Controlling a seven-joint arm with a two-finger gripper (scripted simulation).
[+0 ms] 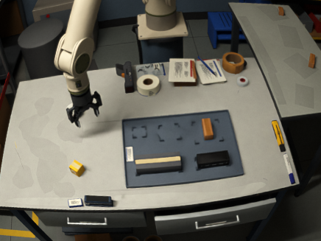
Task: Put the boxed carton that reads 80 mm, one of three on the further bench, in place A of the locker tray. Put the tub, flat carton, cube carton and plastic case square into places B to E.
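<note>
An orange boxed carton stands in the upper right place of the dark locker tray. Two more orange cartons lie on the further bench at the right. A flat carton with a tan top and a black plastic case sit in the tray's front places. A yellow cube carton lies on the near bench, left of the tray. My open, empty gripper hangs over the left part of the bench, behind the cube. The tub is hidden from view.
A white tape roll, a black tool, papers, a brown tape ring and a small disc line the bench's back. A dark flat device and a label lie at the front edge. A utility knife and a marker lie right.
</note>
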